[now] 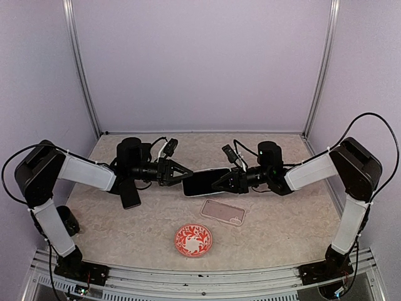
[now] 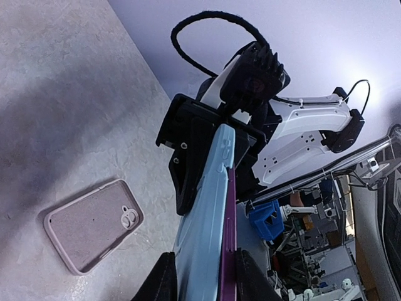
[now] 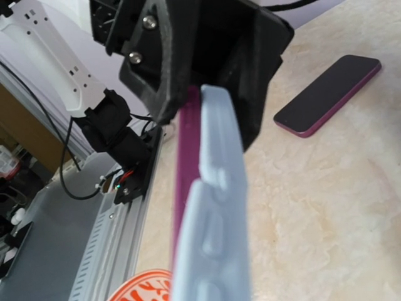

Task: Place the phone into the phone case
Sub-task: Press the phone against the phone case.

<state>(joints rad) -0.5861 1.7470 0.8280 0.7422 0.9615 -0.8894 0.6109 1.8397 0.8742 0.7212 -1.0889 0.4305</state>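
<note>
- My left claw (image 1: 185,177) and right claw (image 1: 220,182) each pinch one end of the phone (image 1: 205,182), held in the air beyond the red plate (image 1: 193,239).
- A pale blue phone case (image 2: 203,207) hugs its back and looks only partly seated.
- I judge the phone stiff and slick and the case bendy, so I should press on the edges.
- The counter (image 1: 282,226) is flat. A pink case (image 1: 222,211) lies just beyond the plate, and a second phone (image 1: 130,194) lies further off, beyond and left of it.
</note>
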